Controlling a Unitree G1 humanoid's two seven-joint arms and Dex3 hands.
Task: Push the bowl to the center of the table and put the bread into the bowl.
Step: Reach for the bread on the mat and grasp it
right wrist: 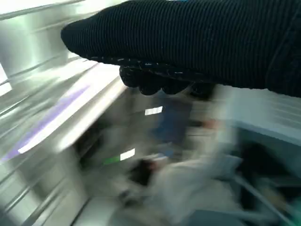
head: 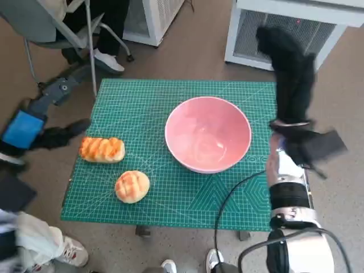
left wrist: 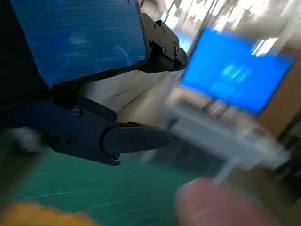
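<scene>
bowl (head: 207,141): 1; bread: 2 — long loaf (head: 102,149), round bun (head: 132,186); cutting mat (head: 142,102): 1

Pink bowl (head: 208,141) is sitting upright and empty on the green cutting mat (head: 148,102), right of the mat's middle. Long glazed bread (head: 102,149) is lying near the mat's left edge. Round scored bread (head: 132,186) is lying just beside it, nearer the mat's front edge, apart from the bowl.
</scene>
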